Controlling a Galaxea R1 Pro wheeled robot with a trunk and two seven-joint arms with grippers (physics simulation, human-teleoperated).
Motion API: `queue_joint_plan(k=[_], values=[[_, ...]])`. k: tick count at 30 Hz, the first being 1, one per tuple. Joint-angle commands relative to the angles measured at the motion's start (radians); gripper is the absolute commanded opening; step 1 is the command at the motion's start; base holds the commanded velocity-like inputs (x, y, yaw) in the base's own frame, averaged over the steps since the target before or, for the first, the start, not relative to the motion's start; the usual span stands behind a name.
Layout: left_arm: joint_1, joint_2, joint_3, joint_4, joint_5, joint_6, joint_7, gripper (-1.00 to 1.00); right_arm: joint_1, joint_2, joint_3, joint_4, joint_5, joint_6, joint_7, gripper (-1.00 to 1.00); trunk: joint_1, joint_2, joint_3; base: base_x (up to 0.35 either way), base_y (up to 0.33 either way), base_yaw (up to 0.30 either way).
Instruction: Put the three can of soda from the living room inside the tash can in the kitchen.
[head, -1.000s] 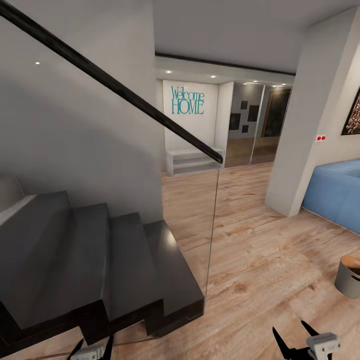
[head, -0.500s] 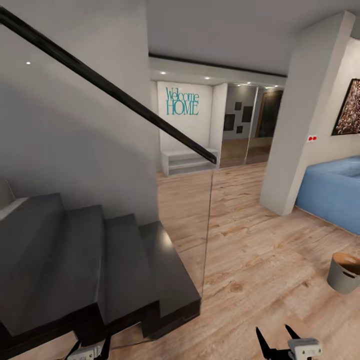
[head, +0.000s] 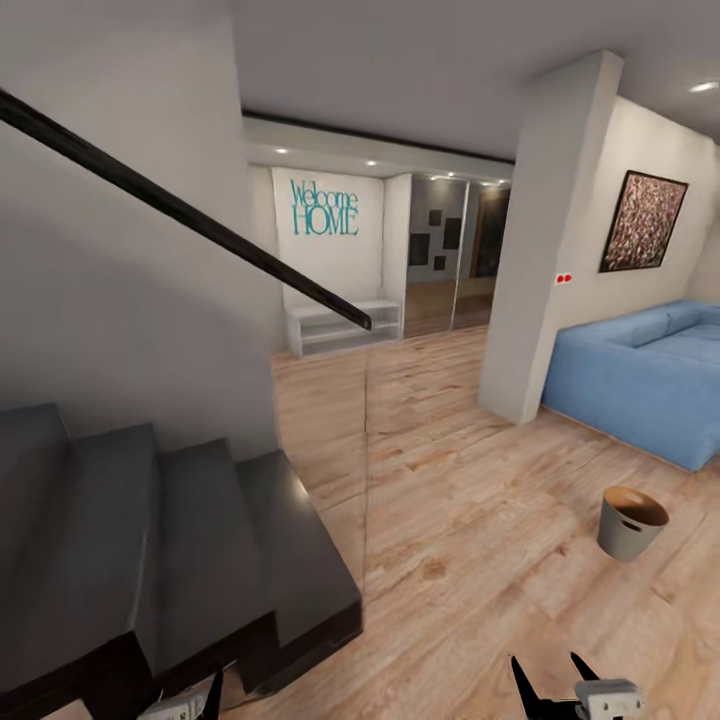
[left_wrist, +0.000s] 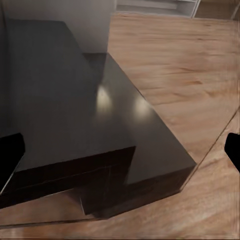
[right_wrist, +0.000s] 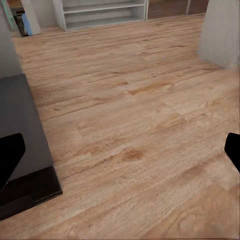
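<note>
The tash can (head: 632, 522), a small pale grey bin with a brown inside, stands on the wood floor at the right, in front of the blue sofa (head: 640, 375). The cans of soda are out of view. My right gripper (head: 549, 682) hangs open at the lower edge of the head view, well short of the bin, with nothing between its black fingers (right_wrist: 10, 155). My left gripper (head: 190, 700) sits low beside the dark stairs and is also open and empty; its fingers (left_wrist: 9, 152) frame the bottom step.
Dark stairs (head: 170, 540) with a glass panel (head: 325, 460) and a black handrail (head: 190, 215) fill the left. A white pillar (head: 530, 270) stands ahead on the right. A white shelf (head: 340, 325) sits by the far wall. Wood floor (head: 460, 520) stretches between stairs and sofa.
The whole view has swung to the right, so the camera has moved. The bin and sofa now sit further into the picture. Both grippers keep their pose.
</note>
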Motion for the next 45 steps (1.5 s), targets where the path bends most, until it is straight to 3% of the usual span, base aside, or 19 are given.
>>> queue_joint_plan(k=[1, 12, 35, 45], values=[[0.0, 0.0, -0.001, 0.007, 0.0, 0.0, 0.001, 1.0, 0.0, 0.0, 0.0, 0.001, 0.0, 0.0, 0.0, 1.0, 0.0, 0.0, 0.001, 0.0, -0.269, -0.218], [-0.002, -0.003, -0.005, 0.062, 0.0, 0.0, 0.003, 1.0, -0.001, 0.001, 0.0, 0.013, 0.001, -0.002, -0.001, 1.0, 0.0, 0.0, 0.008, 0.0, -0.285, -0.146], [-0.002, -0.003, -0.006, 0.063, 0.0, 0.0, 0.003, 1.0, -0.002, 0.003, 0.003, 0.025, 0.001, -0.005, -0.002, 1.0, 0.0, 0.0, 0.009, 0.0, -0.315, -0.003], [-0.002, -0.003, -0.005, 0.063, 0.001, -0.001, 0.005, 1.0, -0.002, 0.002, 0.032, 0.036, 0.001, -0.005, -0.002, 1.0, 0.0, 0.0, 0.009, 0.0, -0.322, 0.0]])
